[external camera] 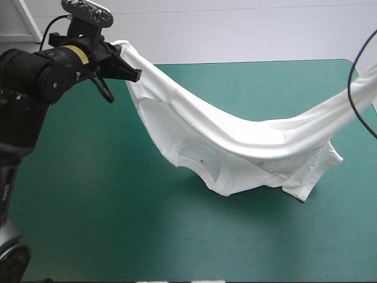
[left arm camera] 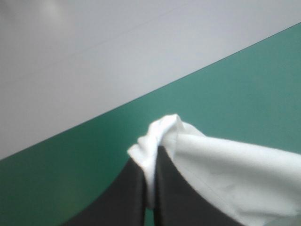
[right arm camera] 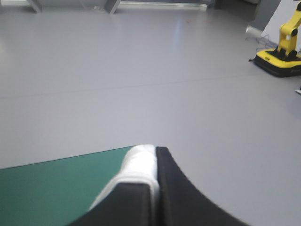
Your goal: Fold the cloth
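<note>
We hold the T-shirt [external camera: 235,138] slung between our two arms above the teal-green surface [external camera: 88,206]. The left gripper [left arm camera: 157,149] is pinched almost closed on a bunched corner of the white cloth, raised over the far left part of the surface. The right gripper [right arm camera: 155,151] is clamped the same way on a thin roll of cloth, out by the surface's right edge and beyond what the high view takes in. Between them the shirt sags in a long curve. Its lowest part, with what looks like the neckline, hangs right of centre, and we cannot tell whether it touches the cover.

We see several ways this could go wrong:

- **Slipping grip:** Each gripper has only a small bite of fabric near its fingertips. If we pull the arms further apart, the strained upper edge could slide out of one grip and the shirt would drop in a heap.
- **Creased lay-down:** The upper edge is gathered like a rope rather than spread. Lowering it as it hangs would likely lay the shirt down creased and doubled, so any fold would come out lopsided.
- **Dragging:** If the hanging part drags on the cover while we move, it may catch and roll under itself.
- **Overhang:** With the right grip so near the edge, setting down there could leave cloth hanging off the surface.
</note>
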